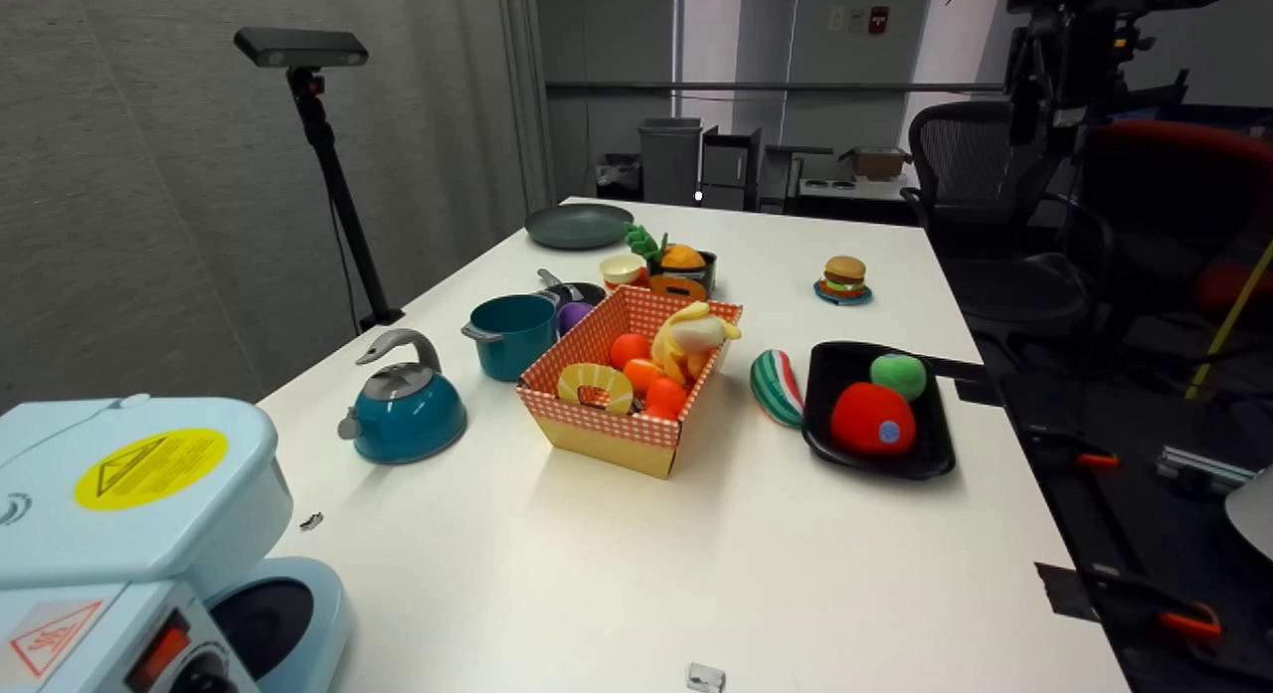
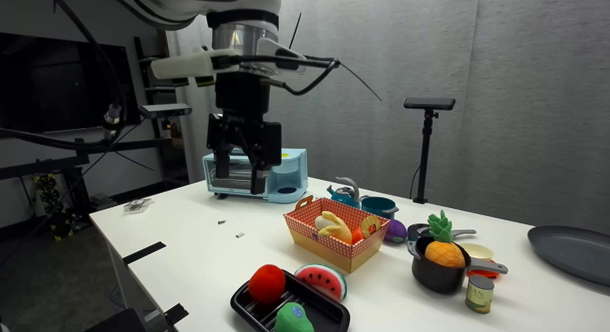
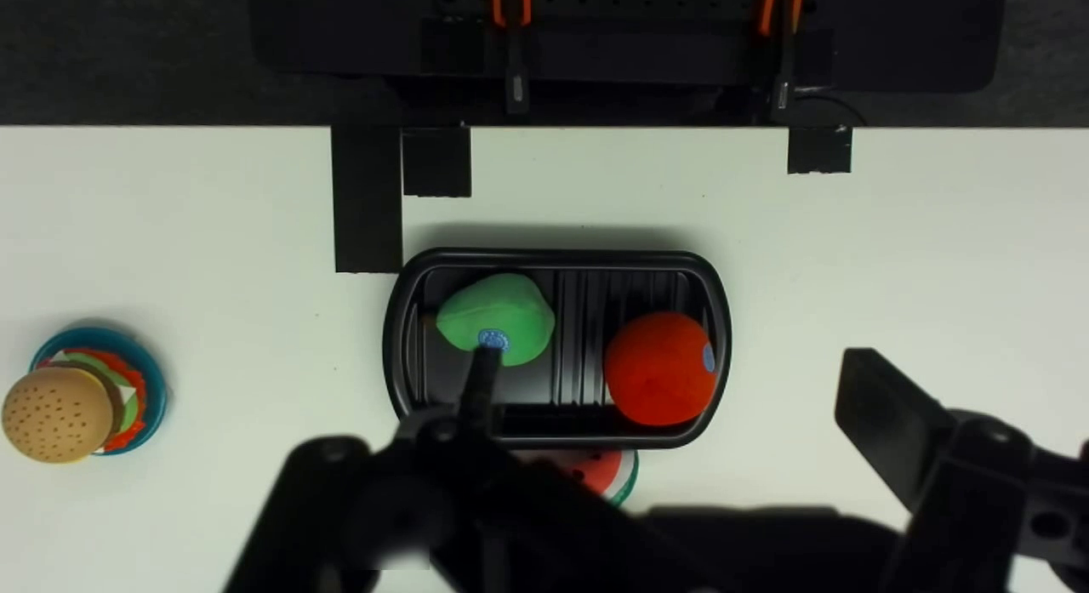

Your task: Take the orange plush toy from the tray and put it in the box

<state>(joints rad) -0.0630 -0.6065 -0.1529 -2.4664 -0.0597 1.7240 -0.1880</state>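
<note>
The orange plush toy [image 1: 873,420] is round and red-orange with a small blue patch. It sits in one end of the black tray [image 1: 823,444], beside the green round toy [image 1: 898,377]. The toy [image 2: 267,284] and tray [image 2: 237,301] also show in an exterior view. My gripper [image 2: 240,179] hangs high above the table, open and empty. In the wrist view the toy [image 3: 660,369] shows below, between the spread fingers of my gripper [image 3: 672,359]; the tray [image 3: 557,259] is partly hidden by one finger. The red-and-white box [image 1: 597,436] stands apart from the tray and holds several toys; it does not show in the wrist view.
A watermelon slice [image 2: 323,280] lies against the tray, on the box side. The burger toy [image 1: 843,278] stands on a small teal plate. A black pot with a pineapple [image 2: 441,275], a can [image 2: 479,294], a teal pot [image 1: 512,335] and a kettle [image 1: 410,415] stand around the box.
</note>
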